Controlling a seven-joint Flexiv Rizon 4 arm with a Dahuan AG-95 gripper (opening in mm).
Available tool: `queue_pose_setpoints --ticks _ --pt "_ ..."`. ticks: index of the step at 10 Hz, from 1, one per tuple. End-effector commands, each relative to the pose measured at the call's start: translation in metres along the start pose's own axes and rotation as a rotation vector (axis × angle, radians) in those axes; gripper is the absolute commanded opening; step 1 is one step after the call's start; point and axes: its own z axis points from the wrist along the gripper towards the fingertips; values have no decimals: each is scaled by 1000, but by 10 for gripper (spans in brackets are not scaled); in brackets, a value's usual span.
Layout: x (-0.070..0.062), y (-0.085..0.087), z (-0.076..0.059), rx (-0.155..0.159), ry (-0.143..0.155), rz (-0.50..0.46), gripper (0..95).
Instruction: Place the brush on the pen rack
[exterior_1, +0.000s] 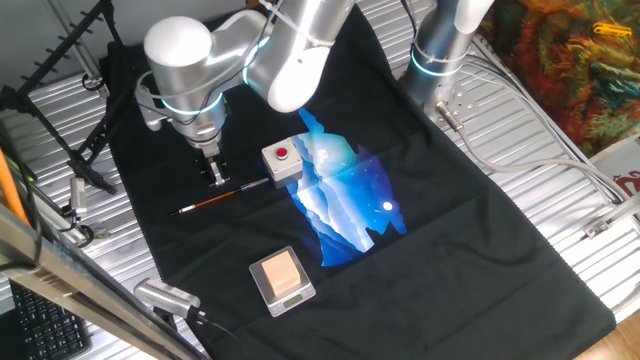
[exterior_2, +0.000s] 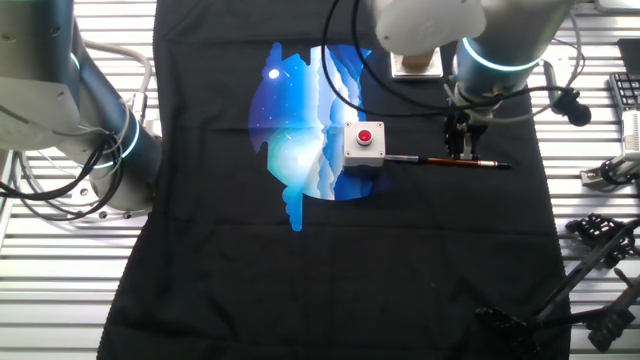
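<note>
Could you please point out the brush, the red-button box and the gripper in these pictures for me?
brush (exterior_1: 215, 200), one fixed view, on the middle of its reddish-brown handle.
red-button box (exterior_2: 364, 142), the other fixed view, on its top face.
gripper (exterior_1: 215, 176), one fixed view, between its fingertips.

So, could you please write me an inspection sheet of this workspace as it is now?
Surface: black cloth with a blue print, on a slatted metal table.
Job's things: brush flat on the cloth; pen rack at the table edge, apart from it.
Clutter: red-button box at the brush tip; small scale with a block.
Grippers: gripper down over the brush handle; grip cannot be told.
Cables: several over the slats.
Surroundings: second arm base; keyboard.
</note>
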Motion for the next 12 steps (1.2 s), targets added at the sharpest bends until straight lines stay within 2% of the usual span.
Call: queue_pose_setpoints --ticks 1,2,3,6,12 --pt "-3 1 1 -7 14 32 0" --pt "-3 1 1 1 12 53 0" --pt "-3 1 1 -2 -7 70 0" --pt "-4 2 2 -3 -9 72 0" --pt "-26 15 16 -10 -3 119 0"
